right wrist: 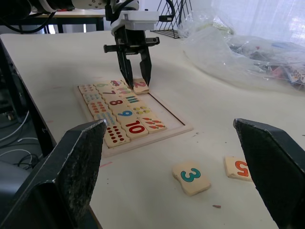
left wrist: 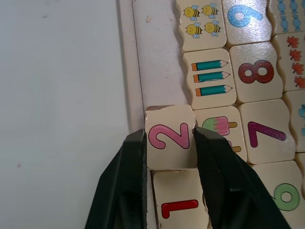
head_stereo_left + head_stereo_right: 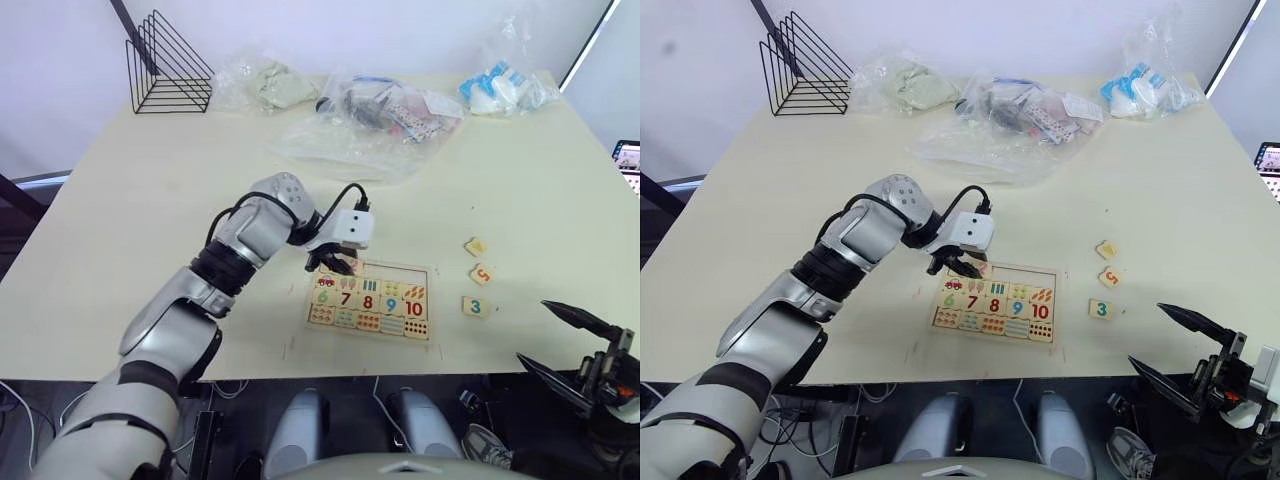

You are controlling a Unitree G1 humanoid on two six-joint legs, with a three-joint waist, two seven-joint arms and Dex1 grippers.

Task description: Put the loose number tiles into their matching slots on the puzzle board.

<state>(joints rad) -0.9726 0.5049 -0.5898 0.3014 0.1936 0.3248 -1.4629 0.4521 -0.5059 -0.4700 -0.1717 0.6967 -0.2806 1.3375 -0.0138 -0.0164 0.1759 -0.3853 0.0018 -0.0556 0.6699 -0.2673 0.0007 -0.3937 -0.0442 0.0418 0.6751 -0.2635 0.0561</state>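
The tile printed with a pink 2 point(image 2: 169, 143) is gripped between the two black fingers of the left hand point(image 2: 167, 157) at the far-left corner of the puzzle board point(image 3: 372, 300), lying partly over the board's rim just beside the seated red 1 tile point(image 2: 180, 205). Well to the right of the board, three loose tiles lie on the tabletop point(image 3: 150, 180): the 3 tile point(image 3: 476, 307) nearest, the 5 tile point(image 3: 481, 274) behind it, and one point(image 3: 476, 246) whose digit cannot be read. The right hand point(image 3: 570, 345), beyond the tabletop's near edge and to the right of the board, is held wide open with nothing between its fingers.
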